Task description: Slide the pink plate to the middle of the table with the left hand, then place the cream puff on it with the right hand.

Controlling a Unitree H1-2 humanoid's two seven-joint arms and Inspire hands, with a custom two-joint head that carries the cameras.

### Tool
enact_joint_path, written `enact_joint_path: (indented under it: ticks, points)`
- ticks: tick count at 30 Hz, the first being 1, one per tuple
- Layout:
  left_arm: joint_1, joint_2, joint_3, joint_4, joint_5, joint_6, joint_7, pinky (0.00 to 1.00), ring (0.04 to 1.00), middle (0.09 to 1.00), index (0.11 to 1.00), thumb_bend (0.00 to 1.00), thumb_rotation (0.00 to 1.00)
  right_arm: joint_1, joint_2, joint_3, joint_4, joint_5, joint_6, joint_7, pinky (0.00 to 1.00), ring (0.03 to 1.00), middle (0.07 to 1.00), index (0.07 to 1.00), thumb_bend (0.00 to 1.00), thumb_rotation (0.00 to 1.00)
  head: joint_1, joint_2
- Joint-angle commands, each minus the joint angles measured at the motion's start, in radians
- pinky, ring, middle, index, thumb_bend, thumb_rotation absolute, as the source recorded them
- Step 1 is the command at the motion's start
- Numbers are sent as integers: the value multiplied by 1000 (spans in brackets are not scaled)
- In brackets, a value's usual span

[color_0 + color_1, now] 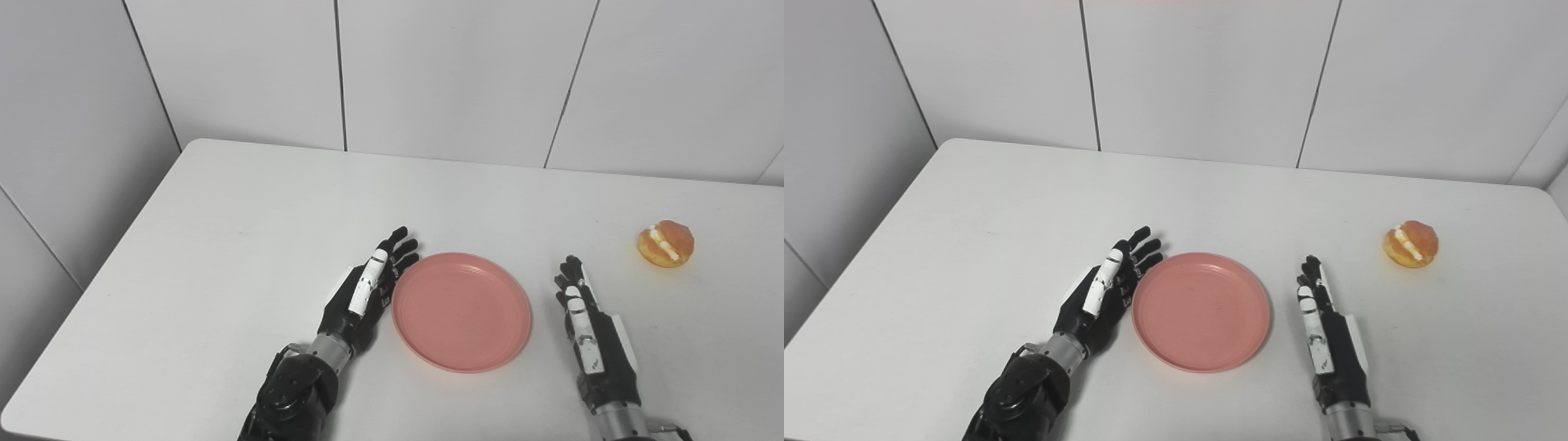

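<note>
Left eye view first: my left robot hand (362,293) lies on its edge on the table (233,233), fingers straight and apart, holding nothing, its fingers right against the left rim of the pink plate (462,311). My right robot hand (589,331) rests just right of the plate, fingers extended, empty.

Right eye view: the plate sits near the table's middle between both hands. The cream puff (1410,244) lies well apart at the far right, untouched.
</note>
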Motion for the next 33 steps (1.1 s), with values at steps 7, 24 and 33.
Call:
enact_joint_path:
  ticks: [7,24,33]
  points:
    - [50,-5,1,22,23,5,12,955,947,953,947,424,1000,13,9,6,-18,2,32,2,994,980,999,1000,290,1000,-62,7]
    - [45,-33,42,114,57,-120,39,924,927,932,934,407,1000,-36,-51,-37,-167,-50,65,-7,989,964,977,984,363,1000,-183,-61]
    - [64,-34,58,184,78,-235,40,930,929,944,944,410,1000,-97,-137,-54,-242,-121,119,-3,914,944,954,963,523,1000,-250,-120]
